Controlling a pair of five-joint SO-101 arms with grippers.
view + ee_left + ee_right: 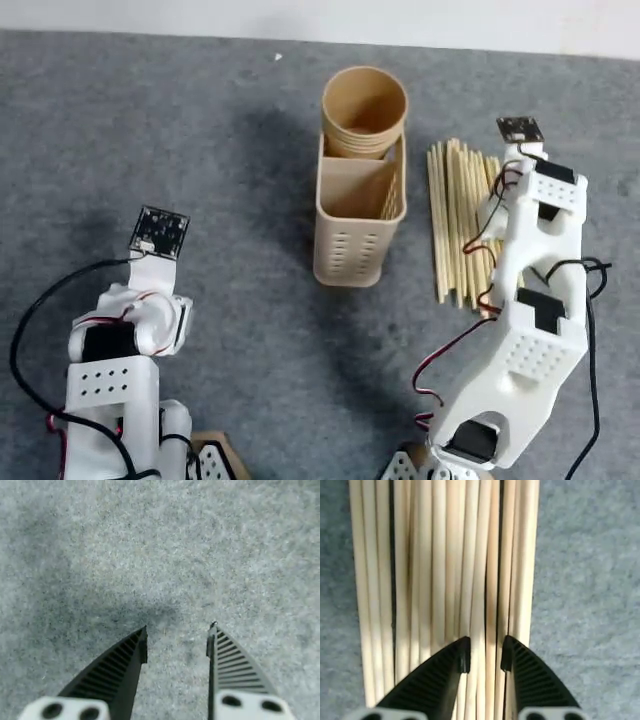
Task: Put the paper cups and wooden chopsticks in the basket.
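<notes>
The right arm (530, 260) covers the right side of the wooden chopsticks (455, 220) (so their count cannot be told). In the right wrist view both their ends run past the edges. The basket (350, 245) wall hides the lower part of the paper cups (364, 110), and how many are nested is unclear. The left arm (120, 350) and the right arm are cut off at the near edge of the high view.

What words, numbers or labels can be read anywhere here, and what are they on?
No text can be read in any view.
The basket, the paper cups and the wooden chopsticks are plain, with no print.
The dark board on the left arm has tiny marks, too small to read.
The dark board on the right arm is the same, too small to read.
</notes>
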